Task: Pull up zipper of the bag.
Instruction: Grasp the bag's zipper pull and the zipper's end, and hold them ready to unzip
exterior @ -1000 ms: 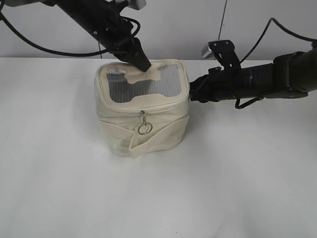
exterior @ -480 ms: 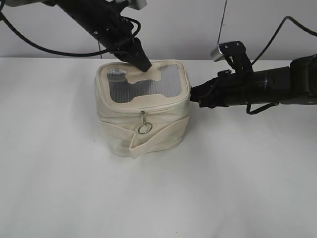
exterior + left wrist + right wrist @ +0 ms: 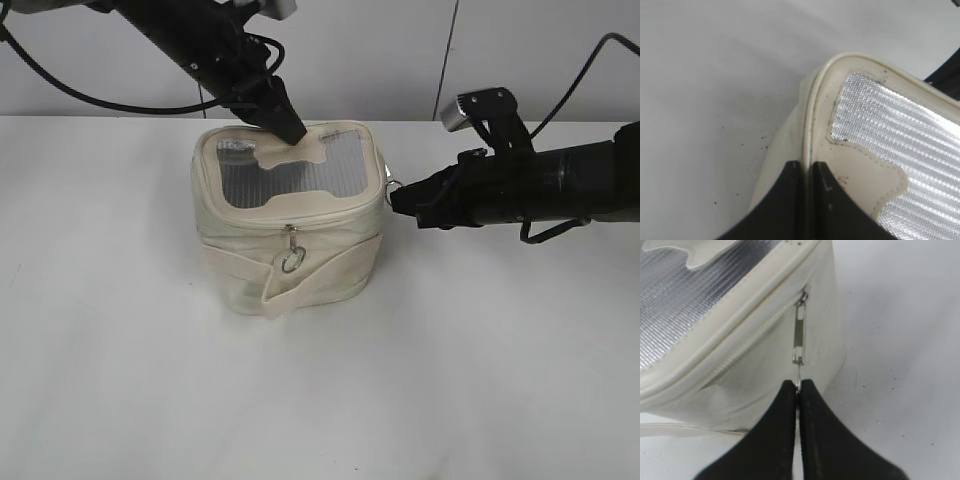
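The cream boxy bag (image 3: 290, 255) stands on the table, its grey mesh lid (image 3: 300, 175) with the bone-shaped patch facing up. My left gripper (image 3: 292, 132) is shut on the lid's far rim (image 3: 807, 150). My right gripper (image 3: 395, 197) is shut on a silver ring pull (image 3: 798, 382) at the bag's right side, its metal tab (image 3: 798, 337) stretched out from the zipper track (image 3: 750, 342). A second ring pull (image 3: 291, 260) hangs loose on the front face. The wide strap (image 3: 300, 285) wraps the lower front.
The white table (image 3: 450, 380) spreads around the bag. A pale wall (image 3: 400, 50) rises behind. Black cables (image 3: 90, 95) trail from both arms.
My right arm has drawn back to the right, away from the bag, with the ring pull held; the pull now shows stretched out between gripper and bag. The left gripper stays put.
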Motion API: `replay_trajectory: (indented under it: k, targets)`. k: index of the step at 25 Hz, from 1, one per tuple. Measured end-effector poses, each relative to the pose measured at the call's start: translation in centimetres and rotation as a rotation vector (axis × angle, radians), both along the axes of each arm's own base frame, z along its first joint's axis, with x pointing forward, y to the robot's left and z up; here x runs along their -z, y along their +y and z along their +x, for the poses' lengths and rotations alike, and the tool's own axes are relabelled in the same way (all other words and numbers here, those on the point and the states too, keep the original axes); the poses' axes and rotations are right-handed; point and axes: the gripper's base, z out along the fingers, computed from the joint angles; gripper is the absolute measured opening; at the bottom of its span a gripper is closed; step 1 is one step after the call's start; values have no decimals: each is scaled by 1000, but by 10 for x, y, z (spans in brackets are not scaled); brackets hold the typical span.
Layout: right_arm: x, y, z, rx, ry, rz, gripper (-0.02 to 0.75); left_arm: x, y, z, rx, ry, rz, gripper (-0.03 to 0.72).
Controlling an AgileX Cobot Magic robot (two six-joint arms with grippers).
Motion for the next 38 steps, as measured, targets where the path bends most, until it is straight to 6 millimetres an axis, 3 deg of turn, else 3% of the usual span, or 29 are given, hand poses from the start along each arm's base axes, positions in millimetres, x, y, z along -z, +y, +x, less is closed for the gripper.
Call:
replay_trajectory:
  k: [8, 14, 18, 27, 32, 38]
  targets:
    - [-26, -8, -19, 19, -40, 4, 18, 0, 0, 0, -1, 0, -2, 44]
    - [-23, -14, -50, 13, 7, 13, 18, 0, 0, 0, -17, 8, -5, 44]
    - [-24, -7, -69, -36, 35, 71, 18, 0, 0, 1, -36, 18, -8, 43]
    - [-33, 56, -102, -203, 40, 50, 24, -1, -3, 0, -59, 39, -28, 44]
    - [-40, 96, -104, -262, 11, 29, 28, 0, -17, -7, -28, 14, -14, 44]
    - [-31, 110, -100, -277, 28, 12, 33, 0, -33, -13, -2, -23, -8, 44]
